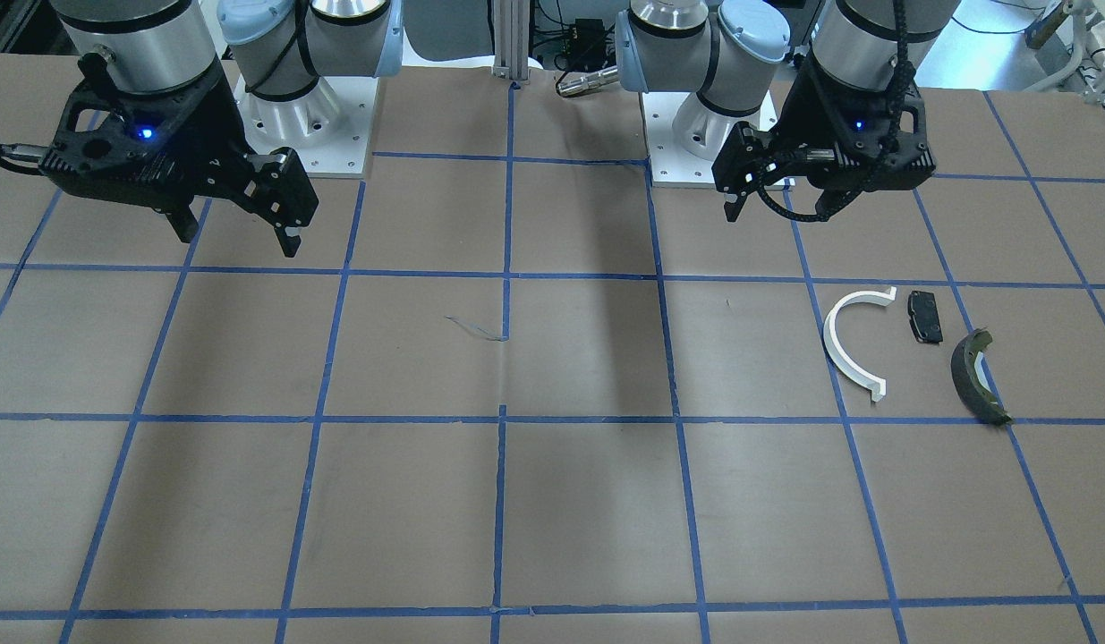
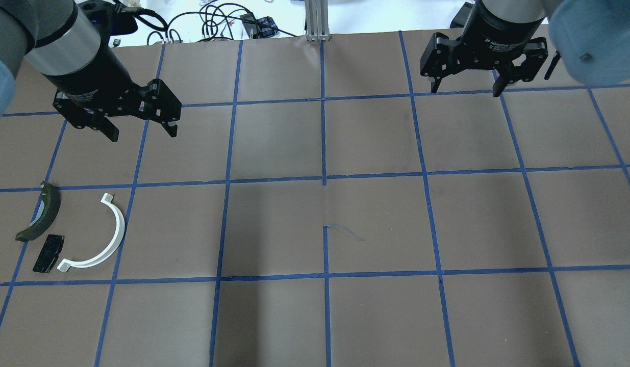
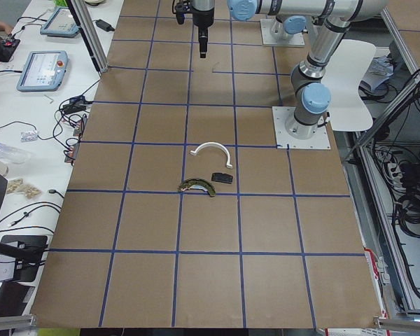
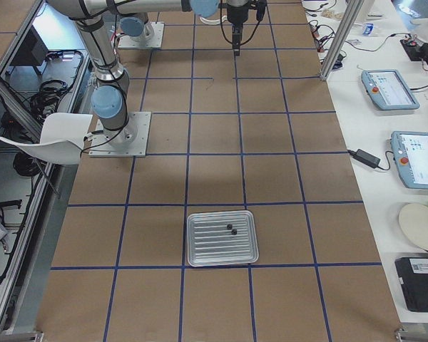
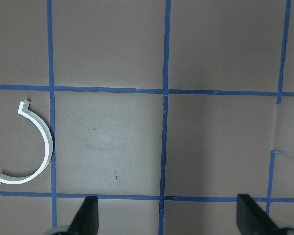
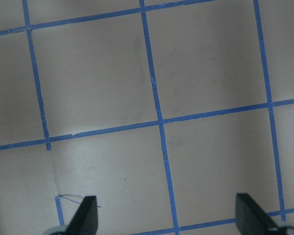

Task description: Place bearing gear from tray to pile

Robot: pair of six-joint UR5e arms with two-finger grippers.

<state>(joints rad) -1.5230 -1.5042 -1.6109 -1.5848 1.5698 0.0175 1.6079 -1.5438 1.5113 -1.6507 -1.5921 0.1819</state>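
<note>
The pile lies on the brown table: a white half-ring arc [image 2: 120, 229], a small flat black pad [image 2: 48, 253] and a dark olive curved shoe [image 2: 39, 214]. They also show in the front view as the arc [image 1: 831, 338], the pad [image 1: 924, 317] and the shoe [image 1: 974, 376]. A silver tray [image 4: 192, 239] shows only in the exterior right view, with two small dark parts [image 4: 229, 229] on it, too small to identify. My left gripper [image 2: 143, 135] hangs open and empty above the table, beyond the pile. My right gripper [image 2: 465, 92] hangs open and empty above the table too.
Blue tape lines grid the table [image 2: 325, 224]. The left wrist view shows the white arc [image 5: 47, 147] at its left edge. Arm base plates [image 1: 310, 134] sit at the robot's side. Tablets and cables lie on side benches [image 4: 392, 89].
</note>
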